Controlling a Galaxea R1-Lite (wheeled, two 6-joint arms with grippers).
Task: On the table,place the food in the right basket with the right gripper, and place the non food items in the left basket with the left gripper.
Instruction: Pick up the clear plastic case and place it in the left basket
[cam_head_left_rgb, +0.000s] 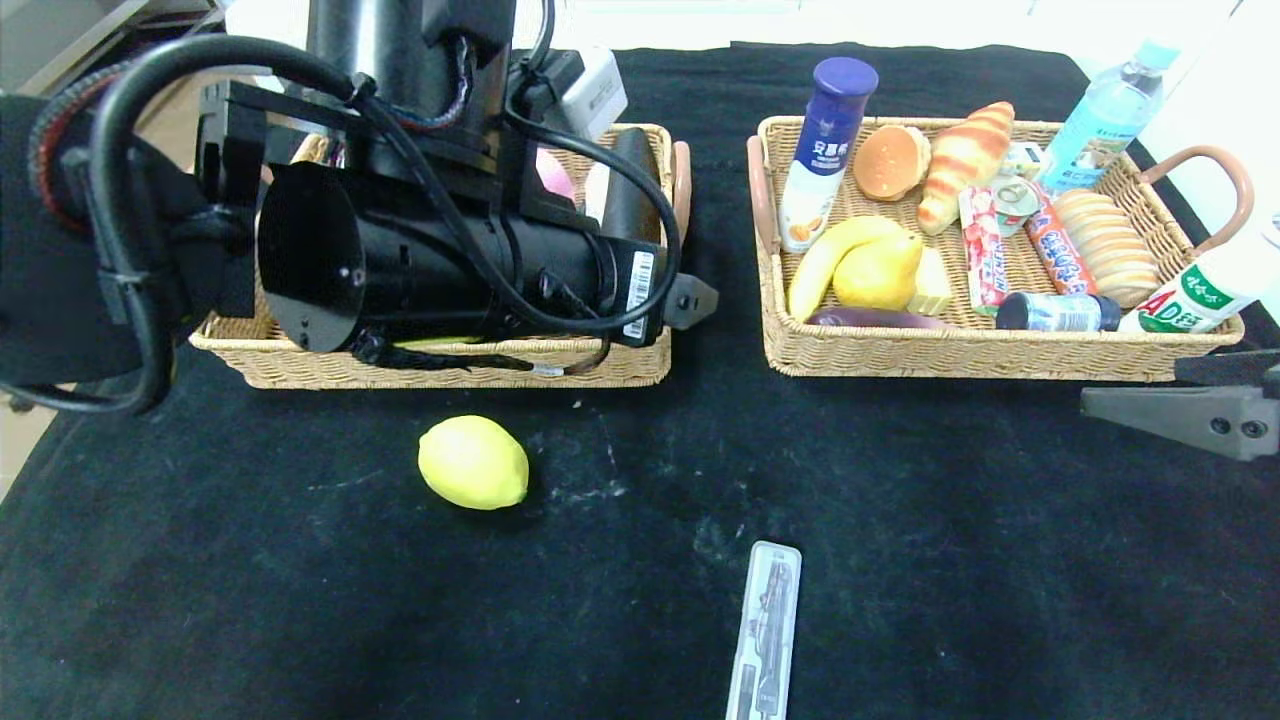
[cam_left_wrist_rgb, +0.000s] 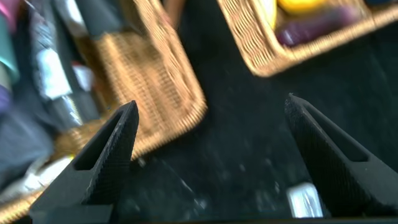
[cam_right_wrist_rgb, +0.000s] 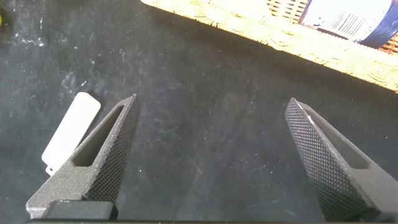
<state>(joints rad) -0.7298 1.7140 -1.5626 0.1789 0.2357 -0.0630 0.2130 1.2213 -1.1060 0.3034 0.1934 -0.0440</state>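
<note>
Head view, lemon (cam_head_left_rgb: 473, 462) on table (cam_head_left_rgb: 900, 560)

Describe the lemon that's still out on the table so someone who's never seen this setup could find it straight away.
Start at the left basket on the black table. Just in front of its near edge, on bare cloth, lies the lemon. It is the only round yellow thing outside the baskets; its one loose neighbour is a long clear plastic case, nearer the robot.

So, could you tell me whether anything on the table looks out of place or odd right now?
Nothing is spilled or damaged. Two items remain unsorted on the black table: the lemon in front of the left basket, and the clear drawing-tool case near the front edge.
</note>
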